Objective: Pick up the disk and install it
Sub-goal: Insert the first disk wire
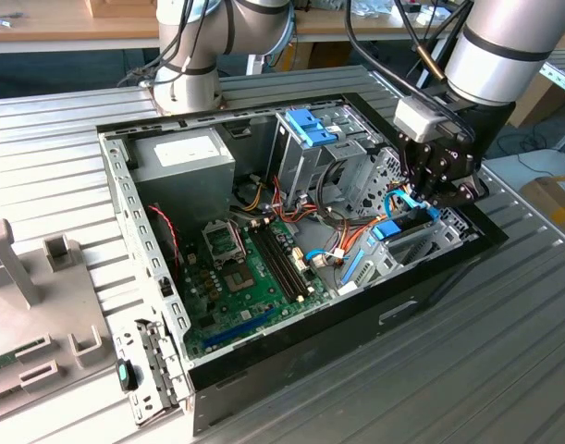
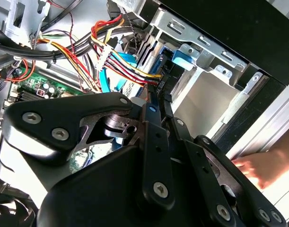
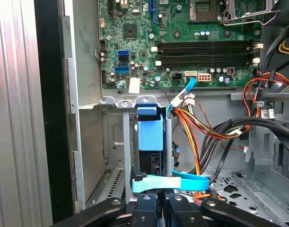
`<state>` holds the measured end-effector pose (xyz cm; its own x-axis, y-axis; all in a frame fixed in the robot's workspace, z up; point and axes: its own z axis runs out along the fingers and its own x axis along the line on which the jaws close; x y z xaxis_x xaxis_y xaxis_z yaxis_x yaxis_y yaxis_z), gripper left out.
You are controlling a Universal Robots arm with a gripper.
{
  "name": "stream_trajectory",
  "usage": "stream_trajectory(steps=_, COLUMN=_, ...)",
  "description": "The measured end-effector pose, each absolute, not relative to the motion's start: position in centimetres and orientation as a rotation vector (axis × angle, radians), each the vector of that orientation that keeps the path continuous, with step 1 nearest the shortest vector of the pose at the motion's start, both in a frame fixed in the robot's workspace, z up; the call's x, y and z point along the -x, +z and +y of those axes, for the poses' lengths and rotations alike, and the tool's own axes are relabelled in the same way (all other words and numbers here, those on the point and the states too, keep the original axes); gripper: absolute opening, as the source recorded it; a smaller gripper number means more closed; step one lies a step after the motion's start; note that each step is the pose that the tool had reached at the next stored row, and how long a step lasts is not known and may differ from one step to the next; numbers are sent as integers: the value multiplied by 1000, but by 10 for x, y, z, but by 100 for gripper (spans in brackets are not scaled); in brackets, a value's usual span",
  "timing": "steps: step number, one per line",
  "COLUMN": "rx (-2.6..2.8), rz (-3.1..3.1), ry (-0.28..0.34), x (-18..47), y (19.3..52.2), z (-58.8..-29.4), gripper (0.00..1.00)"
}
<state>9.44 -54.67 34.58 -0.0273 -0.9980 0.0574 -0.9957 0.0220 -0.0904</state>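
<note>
Light-blue plastic rails mark your disk (image 3: pixel 150 135) — it stands on edge in the drive bay at the open black computer case's (image 1: pixel 291 338) front corner, directly beneath your black gripper (image 1: pixel 436 196). The fingers are pinched nearly shut — a flat blue cable (image 3: pixel 170 182) crosses just beside them.

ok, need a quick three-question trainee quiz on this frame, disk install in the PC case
1. True or false: the tool is above the drive bay at the exterior view's right end of the case.
2. In the first wrist view the disk is: A) flat on the motherboard B) on edge inside the bay C) outside the case.
3. Fill in: the disk's rail is ____ plastic.
Key: 1 true; 2 B; 3 blue.
</note>
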Motion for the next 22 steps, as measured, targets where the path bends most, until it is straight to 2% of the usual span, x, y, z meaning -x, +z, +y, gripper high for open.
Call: stream_trajectory(steps=22, rx=2158, rz=2251, ry=-167, x=-94, y=348, z=-547, gripper=16)
